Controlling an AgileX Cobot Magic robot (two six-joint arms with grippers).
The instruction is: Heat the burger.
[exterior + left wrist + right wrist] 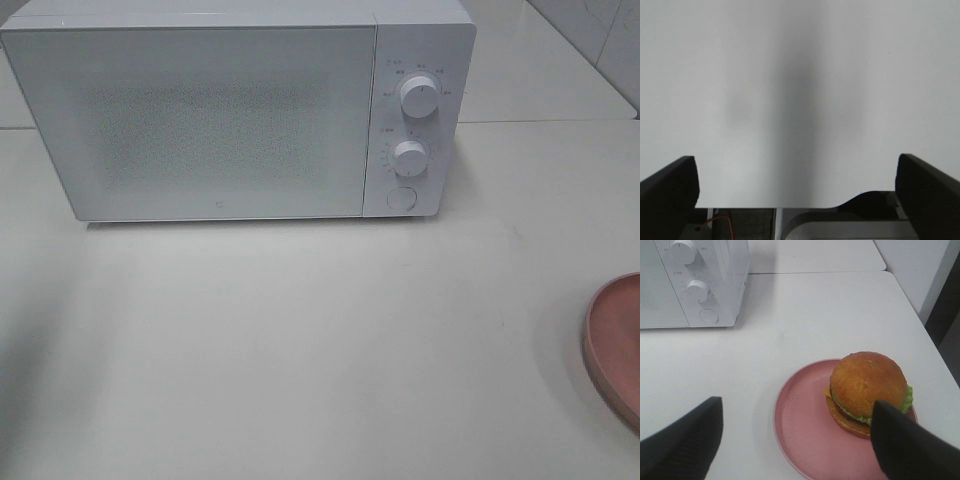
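1. Sitting upright on the round pink plate point(805, 435), the single burger with glossy brown domed bun, green lettuce, yellow cheese and dark patty point(867, 390) has its dome facing up; being round, it shows no clear long axis.
2. The burger lies toward one side of the plate, not at its centre.
3. One plate rests on the white bench point(320, 340), well apart from the one white microwave oven point(200, 120), whose door is shut.
4. The microwave carries two white round knobs point(418, 97) and one round button point(401, 198).
5. The right pincer point(795, 440) hovers near the burger, jaws spread wide, holding nothing.
6. The left pincer point(797, 185) is likewise spread wide and empty, facing a plain pale surface.
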